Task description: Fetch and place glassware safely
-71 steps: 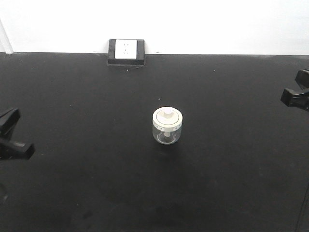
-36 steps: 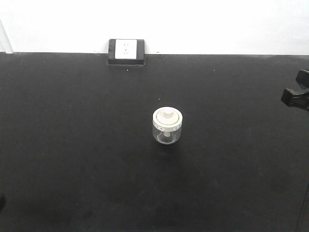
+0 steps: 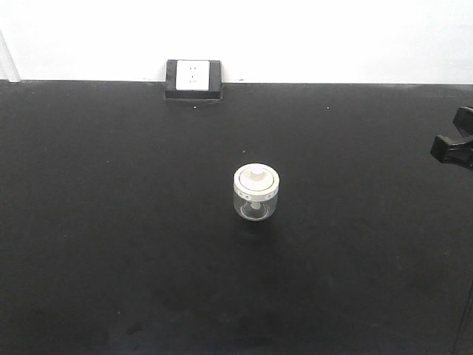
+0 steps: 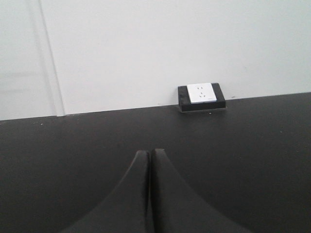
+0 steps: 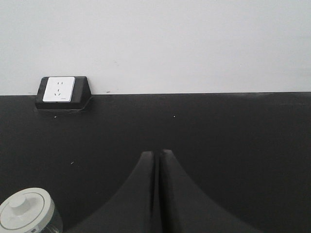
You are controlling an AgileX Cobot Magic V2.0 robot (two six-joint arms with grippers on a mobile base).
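The glass jar [image 3: 256,192] stands upright alone mid-table [image 3: 111,222], lid [image 3: 256,179] on, with free room around it for an approach from either side. The right gripper [image 5: 158,154], jaws pressed together and empty, waits well apart; the left gripper [image 4: 148,153] is likewise closed on nothing.

I'm seeing matte black fingers on my left gripper [image 4: 148,160], two smooth blades curving outward toward their base. My right gripper [image 5: 158,160] is showing the same black, flared pair. At the front view's right edge, a blocky black part [image 3: 454,146] is showing.
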